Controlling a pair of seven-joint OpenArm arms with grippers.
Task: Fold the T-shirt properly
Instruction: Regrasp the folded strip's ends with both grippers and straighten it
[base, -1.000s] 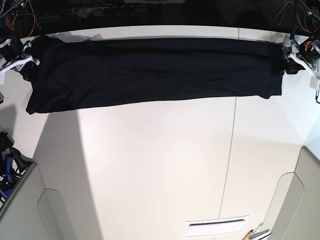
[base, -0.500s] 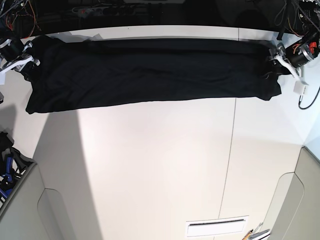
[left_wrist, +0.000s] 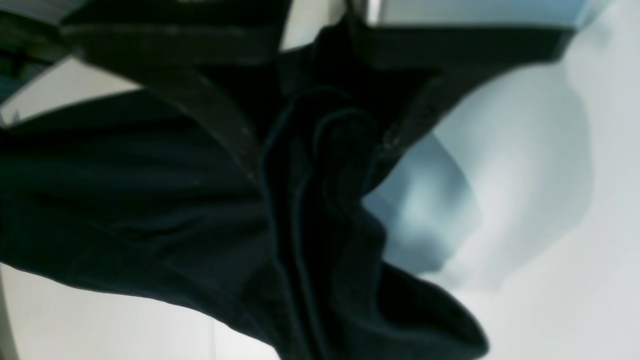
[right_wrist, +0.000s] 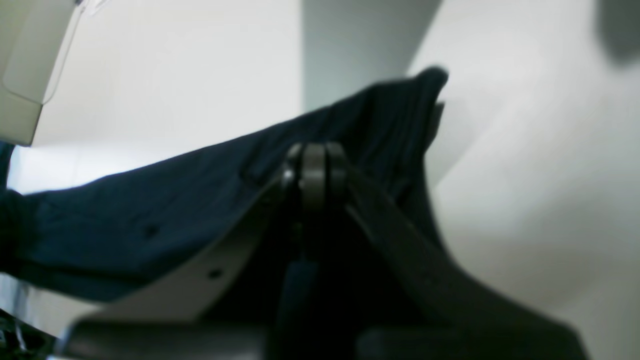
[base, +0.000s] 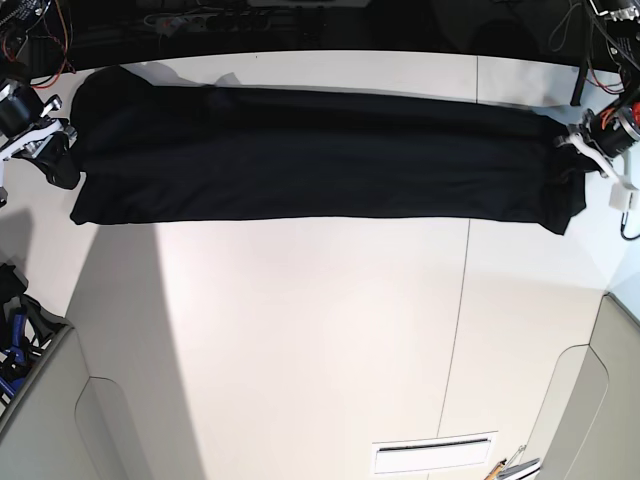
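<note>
The black T-shirt (base: 320, 150) is stretched into a long, narrow band across the far part of the white table (base: 320, 330). In the base view, my left gripper (base: 577, 150) is at the shirt's right end and my right gripper (base: 62, 142) is at its left end. In the left wrist view, the left gripper (left_wrist: 320, 145) is shut on bunched folds of the shirt (left_wrist: 125, 200). In the right wrist view, the right gripper (right_wrist: 312, 165) is shut on the shirt's edge (right_wrist: 150, 210), held well above the table.
Cables and dark equipment (base: 230, 20) line the table's far edge. A blue-handled item (base: 14, 345) lies at the left edge. Grey curved panels (base: 50, 420) flank the near corners. A white slotted plate (base: 435, 455) sits near the front. A table seam (base: 465, 300) runs front to back.
The shirt has shifted to the right and is pulled straighter and tauter. My left gripper has moved right and slightly toward the front with its end. The right end now hangs lower.
</note>
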